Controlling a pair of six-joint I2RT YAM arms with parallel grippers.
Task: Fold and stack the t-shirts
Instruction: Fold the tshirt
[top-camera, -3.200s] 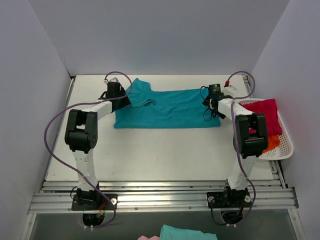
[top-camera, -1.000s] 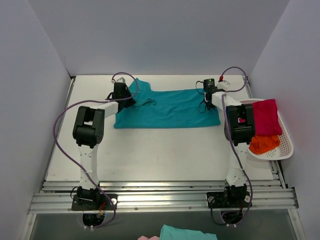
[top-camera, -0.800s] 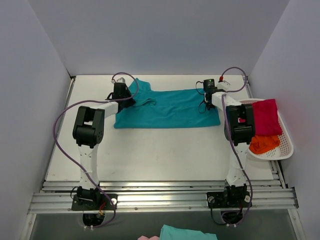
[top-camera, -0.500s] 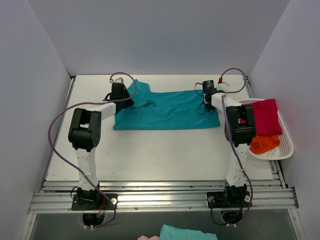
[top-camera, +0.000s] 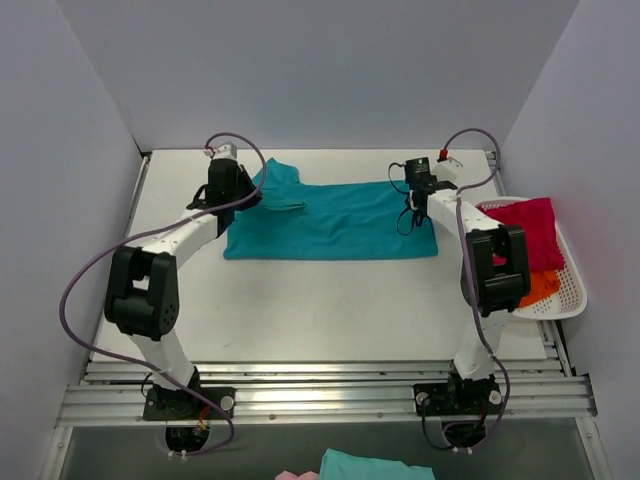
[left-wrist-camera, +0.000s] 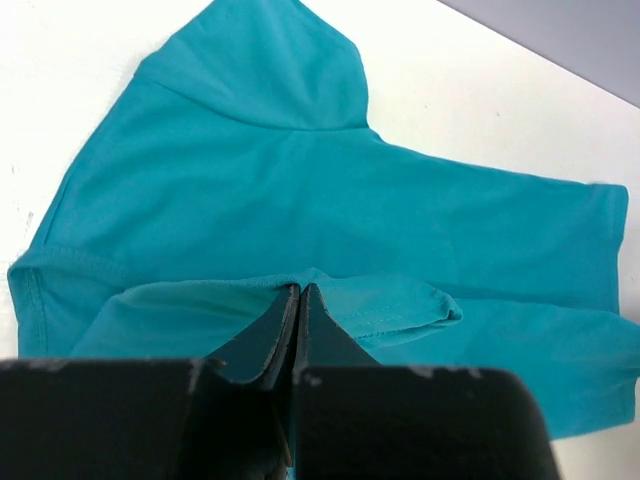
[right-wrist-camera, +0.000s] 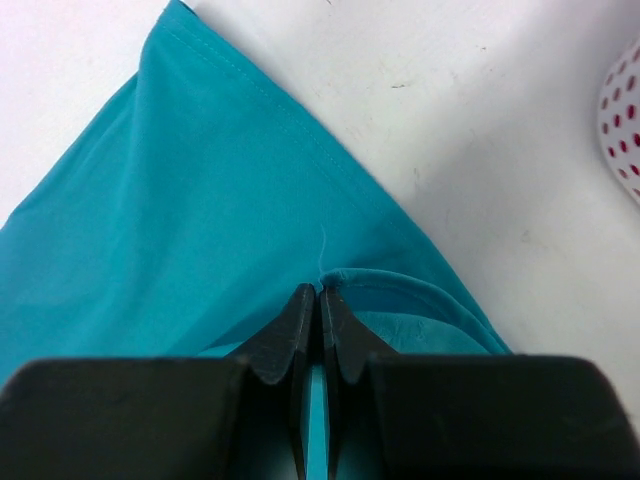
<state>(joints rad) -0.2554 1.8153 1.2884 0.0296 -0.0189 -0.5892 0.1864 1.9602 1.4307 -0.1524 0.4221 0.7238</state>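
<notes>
At the far side of the table (top-camera: 320, 310), we have the teal t-shirt (top-camera: 330, 222) lying flat, long axis left-right. Left gripper (left-wrist-camera: 298, 296) is clenched on a cloth pinch by the sleeve end. Right gripper (right-wrist-camera: 320, 296) is clenched on cloth partway along the hem end. Step looks like fold 1 on shirt 1 of 3. Next move probably needs both pinches lifted together and carried nearward with even tension. Crimson t-shirt (top-camera: 528, 222) and orange t-shirt (top-camera: 545, 288) sit in the basket (top-camera: 572, 300).
</notes>
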